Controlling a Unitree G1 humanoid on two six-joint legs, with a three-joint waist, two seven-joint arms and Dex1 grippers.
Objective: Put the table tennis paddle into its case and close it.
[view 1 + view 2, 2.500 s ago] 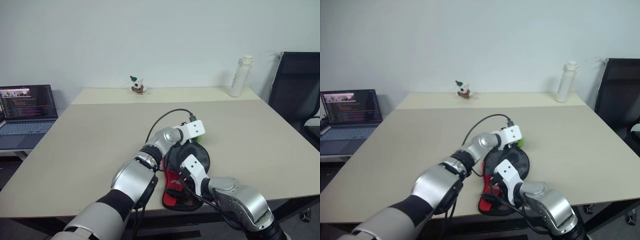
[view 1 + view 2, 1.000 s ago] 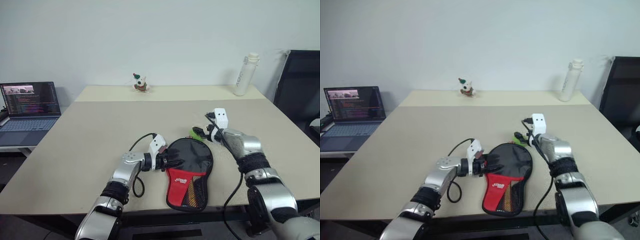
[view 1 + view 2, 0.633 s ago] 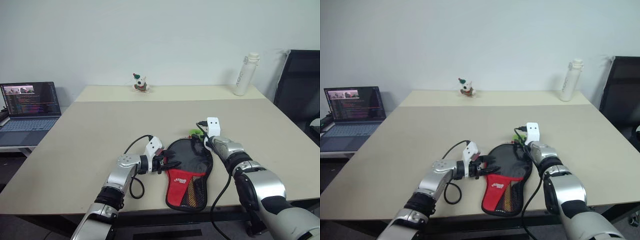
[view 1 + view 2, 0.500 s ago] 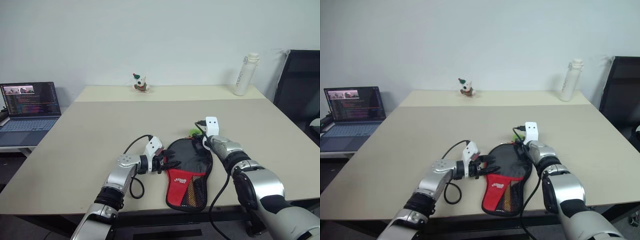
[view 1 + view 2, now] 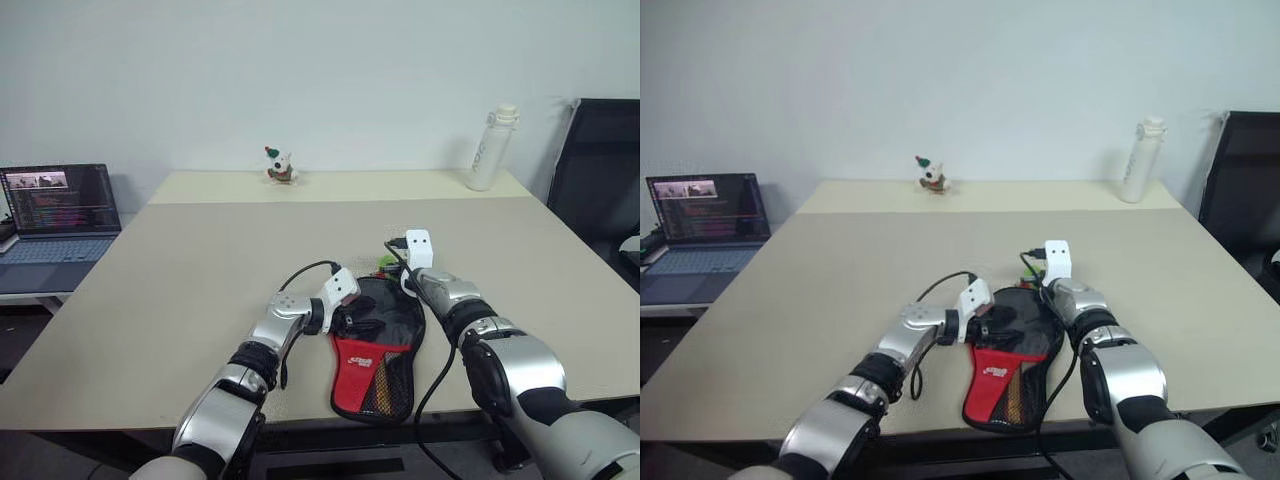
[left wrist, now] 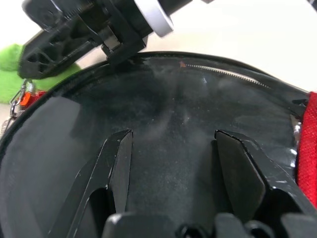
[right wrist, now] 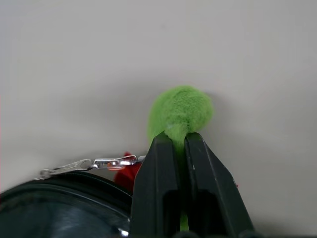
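Lying flat near the front edge of the beige table (image 5: pixel 150 280), the case (image 5: pixel 382 335) shows its black round end toward the far side and its red mesh panel with the white logo toward me; I judge the paddle is inside, since I cannot see it anywhere, though the zip line along the rim tells me little about how far it is closed; a green fuzzy pull (image 7: pixel 181 111) sits on the tabletop just beyond the round end, joined to the case by a small silver chain (image 7: pixel 94 162).

Compared with a second ago, my right gripper (image 7: pixel 179 141) is still at the green pull, pinched together on it; my left gripper (image 6: pixel 173 148) has slid in from the left edge of the case and now sits over the black face with its fingers apart, nothing between them; I read this as left pinning the pouch while right is set to draw the zip.

For room, the case's red end reaches almost to the table's near edge, so a pull toward me risks dragging it off; open tabletop lies to the right and far side; the white bottle (image 5: pixel 486 148), small figurine (image 5: pixel 277 166), laptop (image 5: pixel 55 213) and black chair (image 5: pixel 600 180) all stand well apart.
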